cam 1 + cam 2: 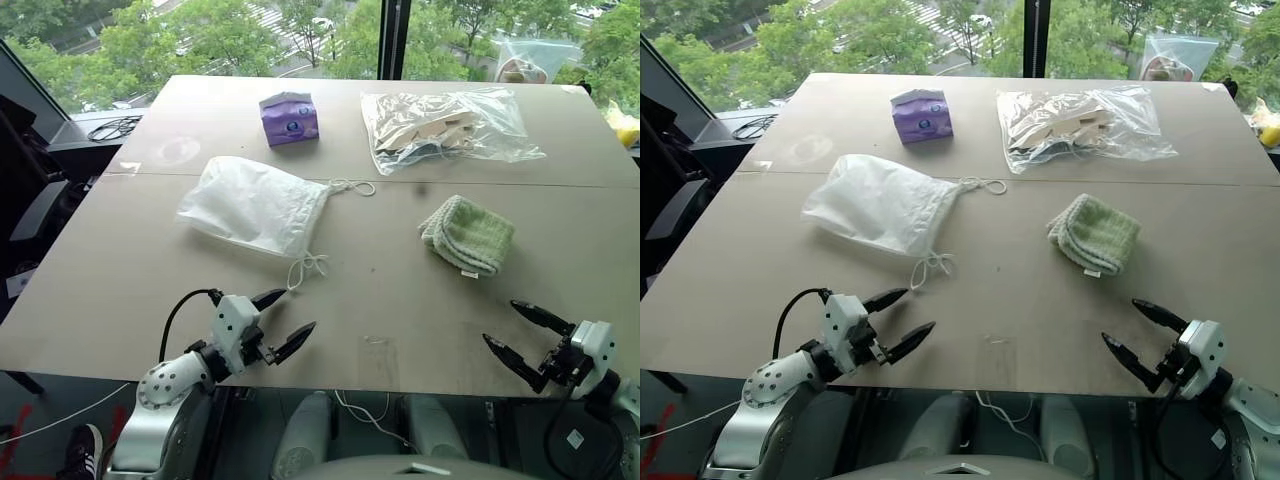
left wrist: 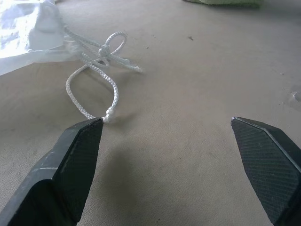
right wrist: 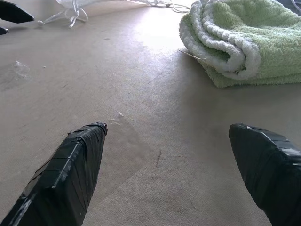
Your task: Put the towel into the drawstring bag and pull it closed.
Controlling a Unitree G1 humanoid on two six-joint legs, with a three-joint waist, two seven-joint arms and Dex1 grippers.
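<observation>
Towel (image 1: 467, 235) lies ahead of the wide-spread right tool (image 1: 527, 341), apart.

TEXT: you will find none readable | tissue pack (image 1: 289, 118): printed mark on its front, too small for you to read | towel tag (image 1: 468, 272): blank to your eye

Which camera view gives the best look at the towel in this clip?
The right wrist view: the towel sits close, showing its folded layers and ribbed pale-green terry. Both eye views show it whole but small, lying on the table ahead of the right tool. The left wrist view catches just a green sliver at its edge.
</observation>
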